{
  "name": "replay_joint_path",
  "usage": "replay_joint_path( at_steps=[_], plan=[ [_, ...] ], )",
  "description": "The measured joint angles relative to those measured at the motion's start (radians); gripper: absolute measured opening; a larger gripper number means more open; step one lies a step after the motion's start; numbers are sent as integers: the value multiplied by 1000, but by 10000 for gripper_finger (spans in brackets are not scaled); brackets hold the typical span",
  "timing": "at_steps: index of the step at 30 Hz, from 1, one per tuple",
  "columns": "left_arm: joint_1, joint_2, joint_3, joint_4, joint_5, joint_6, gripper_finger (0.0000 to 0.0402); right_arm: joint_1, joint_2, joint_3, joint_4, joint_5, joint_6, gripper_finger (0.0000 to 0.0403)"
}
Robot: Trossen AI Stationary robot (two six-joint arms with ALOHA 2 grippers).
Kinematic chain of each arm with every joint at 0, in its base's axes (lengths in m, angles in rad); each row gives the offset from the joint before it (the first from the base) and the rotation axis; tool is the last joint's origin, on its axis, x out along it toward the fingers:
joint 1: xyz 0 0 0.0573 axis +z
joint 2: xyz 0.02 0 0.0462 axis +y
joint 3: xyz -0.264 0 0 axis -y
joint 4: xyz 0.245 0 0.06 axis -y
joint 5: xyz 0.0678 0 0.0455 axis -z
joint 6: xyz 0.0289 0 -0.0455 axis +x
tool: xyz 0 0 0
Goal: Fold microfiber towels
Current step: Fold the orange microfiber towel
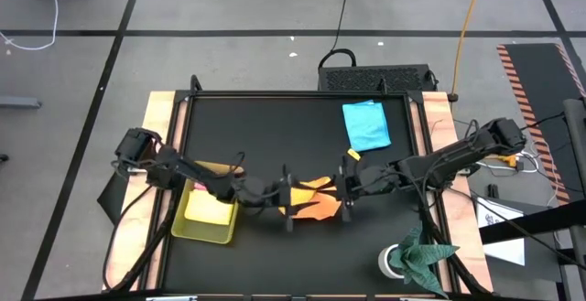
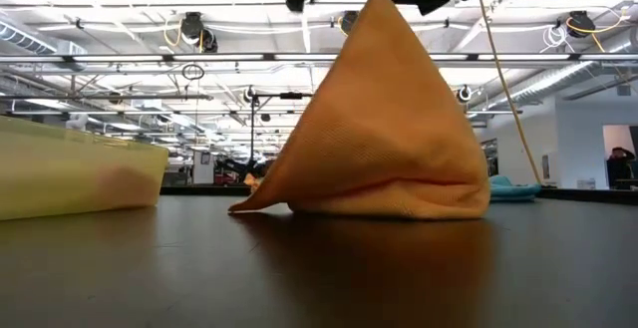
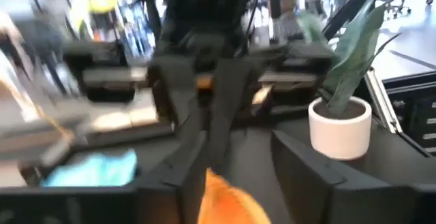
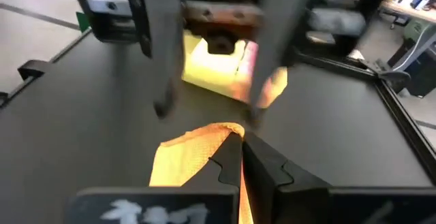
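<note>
Pinching the orange towel [image 1: 314,200]: right end effector [image 1: 346,189]; towel peaked above desk [image 1: 275,136]. Left end effector [image 1: 286,198]: grip indiscernible.

No legible text — anywhere.

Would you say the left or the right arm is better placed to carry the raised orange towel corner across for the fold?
Probably the right: the right gripper is shut on the orange towel, pulling it into a peak. The left gripper sits at the towel's other edge, its grip unclear.
</note>
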State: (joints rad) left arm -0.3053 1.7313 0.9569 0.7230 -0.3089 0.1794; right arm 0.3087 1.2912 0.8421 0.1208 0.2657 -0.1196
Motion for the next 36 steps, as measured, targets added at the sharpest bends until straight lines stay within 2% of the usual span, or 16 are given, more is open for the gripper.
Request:
replay_joint_path(
  at_steps=[2, 5, 11, 14, 21, 28, 36],
  plan=[
    [18, 0, 35, -103, 13, -82, 198, 0, 1, -1, -9, 3, 3, 0],
    [27, -1, 69, -211, -28, -163, 233, -1, 3, -2, -18, 36, 5, 0],
    [30, 2, 68, -276, -128, -217, 243, 0, 0, 1, -46, 75, 42, 0],
    [29, 1, 68, -311, -170, -261, 231, -1, 0, 0, -58, 77, 52, 0],
    [51, 1, 68, -294, -158, -332, 196, -1, 0, 0, -57, 78, 55, 0],
    [80, 1, 68, -273, -56, -369, 160, -1, 0, 0, -58, 80, 56, 0],
    [74, 1, 68, -271, -24, -343, 73, 0, -2, 0, -58, 72, 57, 13]
  ],
)
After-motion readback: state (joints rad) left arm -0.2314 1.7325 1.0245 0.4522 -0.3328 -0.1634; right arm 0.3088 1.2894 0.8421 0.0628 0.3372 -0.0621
